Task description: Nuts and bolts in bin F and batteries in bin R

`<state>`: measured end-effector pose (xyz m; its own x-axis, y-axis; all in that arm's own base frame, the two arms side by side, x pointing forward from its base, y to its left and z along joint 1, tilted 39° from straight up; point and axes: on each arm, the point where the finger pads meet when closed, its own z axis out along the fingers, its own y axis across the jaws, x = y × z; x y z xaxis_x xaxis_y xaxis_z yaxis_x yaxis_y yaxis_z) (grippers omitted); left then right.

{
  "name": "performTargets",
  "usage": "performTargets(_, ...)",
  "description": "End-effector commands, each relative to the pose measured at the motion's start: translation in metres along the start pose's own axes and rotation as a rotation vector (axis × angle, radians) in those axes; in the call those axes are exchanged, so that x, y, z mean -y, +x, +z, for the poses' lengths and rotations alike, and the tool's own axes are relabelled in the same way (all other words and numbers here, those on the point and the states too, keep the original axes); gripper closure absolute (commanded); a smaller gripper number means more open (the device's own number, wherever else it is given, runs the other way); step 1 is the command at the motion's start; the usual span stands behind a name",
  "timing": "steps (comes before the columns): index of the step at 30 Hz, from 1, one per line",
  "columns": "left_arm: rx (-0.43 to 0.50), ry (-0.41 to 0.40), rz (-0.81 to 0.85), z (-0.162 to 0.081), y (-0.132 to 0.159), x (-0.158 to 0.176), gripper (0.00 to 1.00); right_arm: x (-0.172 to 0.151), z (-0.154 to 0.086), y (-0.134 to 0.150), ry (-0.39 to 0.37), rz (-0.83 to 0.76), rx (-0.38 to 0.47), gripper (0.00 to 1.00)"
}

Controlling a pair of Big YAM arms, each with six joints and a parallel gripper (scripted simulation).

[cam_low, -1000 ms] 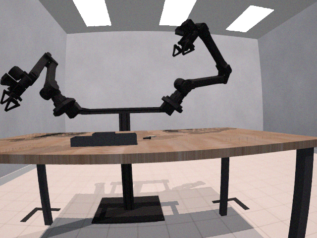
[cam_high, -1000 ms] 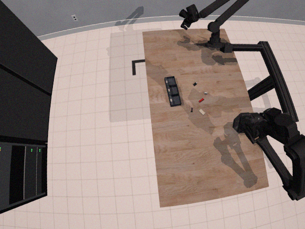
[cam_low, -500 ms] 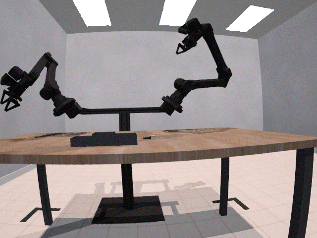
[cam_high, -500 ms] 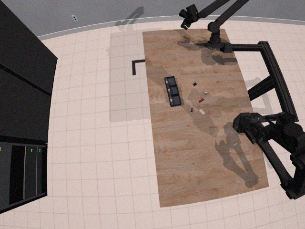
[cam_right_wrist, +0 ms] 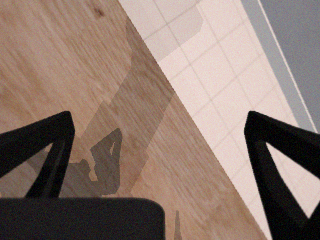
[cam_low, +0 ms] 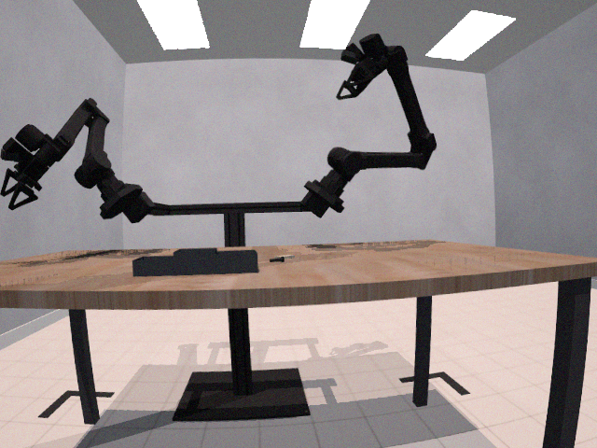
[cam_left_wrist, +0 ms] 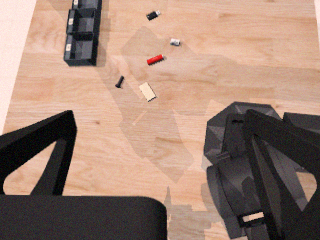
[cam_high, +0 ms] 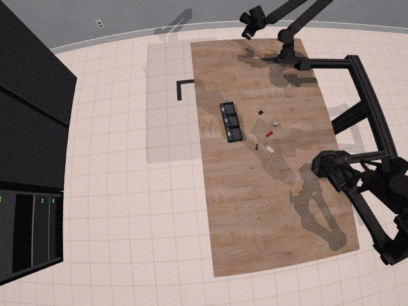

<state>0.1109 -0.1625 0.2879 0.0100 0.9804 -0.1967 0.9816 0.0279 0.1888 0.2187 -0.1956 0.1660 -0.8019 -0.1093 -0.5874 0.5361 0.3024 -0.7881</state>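
A dark strip of three bins (cam_high: pixel 231 122) lies on the wooden table, and it also shows in the left wrist view (cam_left_wrist: pixel 81 30); I cannot read the bin letters. Beside it lie a black bolt (cam_high: pixel 256 146) (cam_left_wrist: pixel 119 81), a red cylinder (cam_high: pixel 269 133) (cam_left_wrist: pixel 155 59), a small silver piece (cam_high: pixel 275 123) (cam_left_wrist: pixel 174 42), a small black piece (cam_high: pixel 260 112) (cam_left_wrist: pixel 153 15) and a beige block (cam_high: pixel 269 149) (cam_left_wrist: pixel 147 91). My left gripper (cam_left_wrist: pixel 159 119) (cam_low: pixel 347 89) is open and empty, high above the table. My right gripper (cam_right_wrist: pixel 159 120) (cam_high: pixel 248 29) is open and empty, high over the table's far short edge.
The left arm's own base and links (cam_left_wrist: pixel 250 175) fill the lower right of the left wrist view. The black arm stand (cam_high: pixel 362 95) runs along one long table edge. A dark cabinet (cam_high: pixel 29 131) stands on the floor away from the table.
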Motion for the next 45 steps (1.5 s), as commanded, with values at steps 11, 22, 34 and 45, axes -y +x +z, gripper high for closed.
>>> performTargets(11, 0.105, -0.037, 0.149, -0.037, -0.011, -0.003, 0.0, 0.001, 0.0, -0.002, 0.001, 0.005, 0.003, 0.0)
performTargets(22, 0.134, -0.046, 0.208, -0.045, -0.011, -0.001, 0.0, 0.001, 0.0, -0.002, 0.001, 0.005, 0.003, 0.0)
performTargets(34, 0.154, -0.054, 0.249, -0.051, -0.011, 0.001, 0.0, 0.001, 0.0, -0.002, 0.001, 0.005, 0.003, 0.0)
performTargets(45, 0.158, -0.056, 0.258, -0.052, -0.011, 0.001, 0.0, 0.001, 0.0, -0.002, 0.001, 0.005, 0.003, 0.0)
